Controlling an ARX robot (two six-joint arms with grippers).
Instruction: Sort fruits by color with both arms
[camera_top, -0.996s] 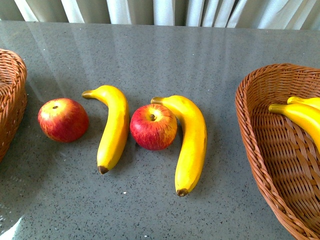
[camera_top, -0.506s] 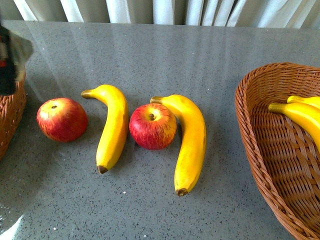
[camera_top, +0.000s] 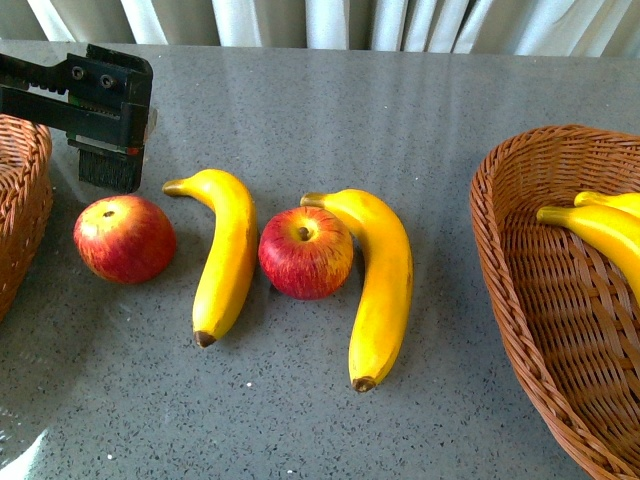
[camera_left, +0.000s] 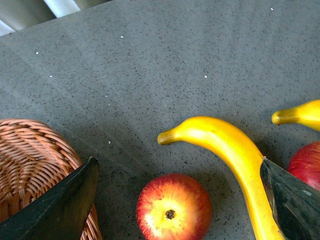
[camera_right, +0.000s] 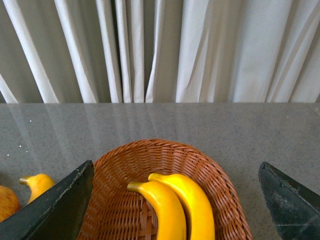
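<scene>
Four fruits lie in a row on the grey table: a red apple, a yellow banana, a second red apple and a second banana. My left gripper hangs open just behind and above the left apple. In the left wrist view that apple sits between the wide-spread fingers of the gripper, with the banana close to one finger. My right gripper is open above a wicker basket holding two bananas; it is out of the front view.
A wicker basket with bananas stands at the right edge. Another wicker basket stands at the left edge, close to the left gripper's finger. Curtains hang behind the table.
My left arm has come in from the left edge and now hangs over the table behind the left apple. The fruits have not moved.
</scene>
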